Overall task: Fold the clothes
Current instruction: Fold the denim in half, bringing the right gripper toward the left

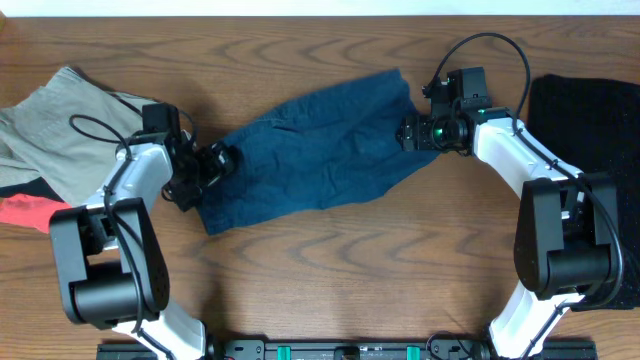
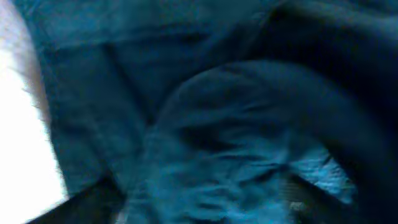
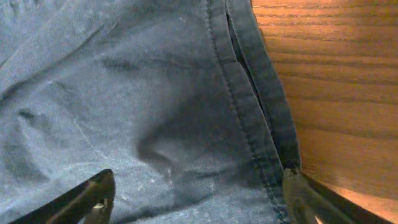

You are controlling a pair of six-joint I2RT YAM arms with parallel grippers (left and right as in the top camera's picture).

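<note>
The navy-blue garment lies spread diagonally across the middle of the table, wrinkled. My left gripper is at its lower left end. In the blurred left wrist view the blue cloth fills the frame and bulges between my wide-apart fingers. My right gripper is at the garment's right edge. In the right wrist view it is open, its fingers straddling the stitched hem. A khaki-grey garment and a coral-red piece lie at the far left.
A black cloth lies at the right edge of the wooden table, behind my right arm. The khaki garment lies close behind my left arm. Bare wood shows beside the hem in the right wrist view.
</note>
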